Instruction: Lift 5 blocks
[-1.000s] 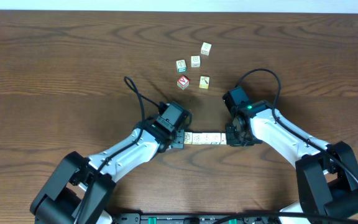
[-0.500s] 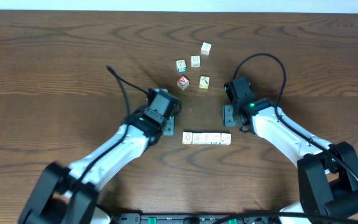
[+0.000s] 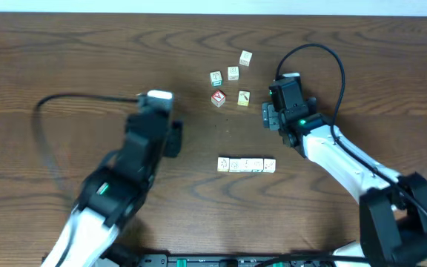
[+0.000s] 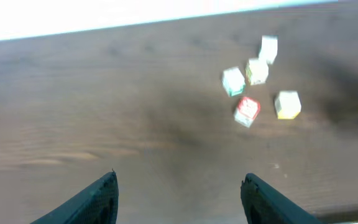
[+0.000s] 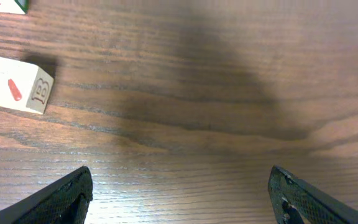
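Likely a robotics lab or test station: a bare wood-grain table [image 3: 50, 52], a left arm [image 3: 117, 185] and right arm [image 3: 332, 152] reaching in from 6 o'clock, a trailing cable [image 3: 313, 47], and a plain white backdrop [image 3: 199, 6] at 12 o'clock.

One letter, "B", is readable on the side face of the pale cube [image 5: 17, 85], upper left of the right wrist view. Prints on the row of blocks [image 3: 246, 165] are too small to read.

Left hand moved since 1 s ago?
Yes. In the overhead view the left hand has backed off leftward and up-frame from the row of blocks, which stayed where it was.
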Action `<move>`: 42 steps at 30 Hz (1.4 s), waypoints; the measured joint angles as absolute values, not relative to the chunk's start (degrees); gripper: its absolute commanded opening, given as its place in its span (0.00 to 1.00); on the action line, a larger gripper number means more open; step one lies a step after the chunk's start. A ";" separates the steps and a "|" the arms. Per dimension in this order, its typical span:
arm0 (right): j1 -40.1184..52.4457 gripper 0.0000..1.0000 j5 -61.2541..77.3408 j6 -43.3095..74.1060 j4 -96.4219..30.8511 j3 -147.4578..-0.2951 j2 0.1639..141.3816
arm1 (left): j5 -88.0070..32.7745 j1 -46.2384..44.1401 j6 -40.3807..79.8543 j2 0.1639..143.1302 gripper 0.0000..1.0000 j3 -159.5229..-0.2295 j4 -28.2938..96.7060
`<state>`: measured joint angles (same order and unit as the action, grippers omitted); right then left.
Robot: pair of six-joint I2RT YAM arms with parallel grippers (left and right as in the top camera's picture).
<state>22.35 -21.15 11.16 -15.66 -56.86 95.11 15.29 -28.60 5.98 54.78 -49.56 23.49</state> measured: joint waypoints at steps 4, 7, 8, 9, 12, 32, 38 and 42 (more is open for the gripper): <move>22.35 0.91 -21.56 7.73 -17.43 -56.97 86.52 | 19.51 -28.60 3.95 43.38 0.65 -49.71 27.11; 22.35 0.91 -21.74 6.24 -20.88 -57.54 76.25 | 22.20 -28.58 2.90 34.92 0.73 -49.82 30.06; 22.35 0.91 -21.76 5.96 -22.57 -58.00 72.79 | 22.92 -28.58 2.83 31.70 0.73 -49.87 31.24; 22.35 0.92 -21.89 5.72 -24.38 -58.35 69.47 | 23.51 -28.58 2.72 28.60 0.74 -49.93 32.45; 22.35 0.94 -22.00 5.45 -30.41 -58.78 60.66 | 24.86 -28.58 2.70 19.59 0.77 -50.24 36.60; 22.35 0.99 -22.70 14.48 -62.19 -58.87 20.45 | 33.10 -28.53 5.76 1.02 0.77 -54.13 60.29; 22.35 0.99 -24.51 14.90 -69.30 -58.85 19.81 | 33.32 -28.53 5.76 1.02 0.78 -54.15 64.25; 22.35 0.99 -25.02 14.92 -73.30 -58.85 19.81 | 33.39 -28.53 5.76 1.02 0.77 -54.15 66.11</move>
